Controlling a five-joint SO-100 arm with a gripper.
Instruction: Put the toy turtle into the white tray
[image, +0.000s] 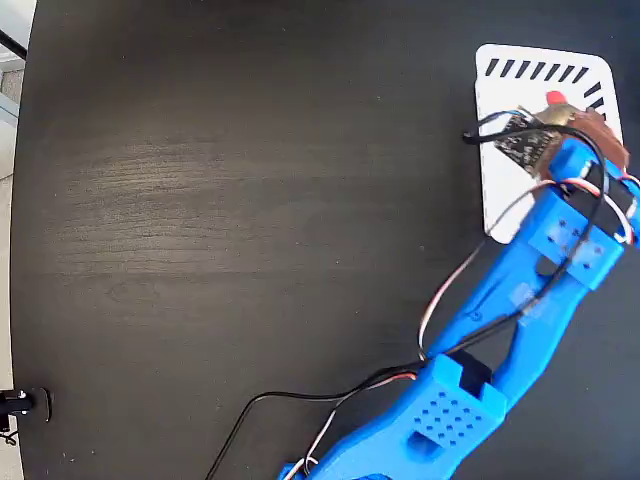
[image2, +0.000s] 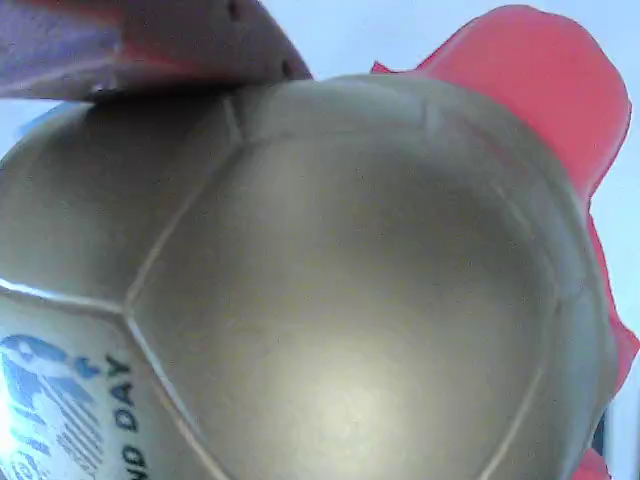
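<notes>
Toy turtle (image2: 340, 290) | over white tray (image: 500, 150) | fingers (image2: 150, 40) grip: cannot tell

gold-shelled, red-headed toy turtle (image2: 330, 290) over white tray (image: 500, 150) w/ dark slanted slots, top-right of fixed view

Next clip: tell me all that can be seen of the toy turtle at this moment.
The toy turtle fills the wrist view: a glossy beige-gold domed shell, scored into panels, looking like hard plastic, with a pale sticker bearing blue print at lower left and red-orange parts beyond its upper right. A brownish finger lies against its top left. In the fixed view only a red bit shows past the blue arm's wrist, over the white tray. Whether it rests on the tray cannot be told.
</notes>
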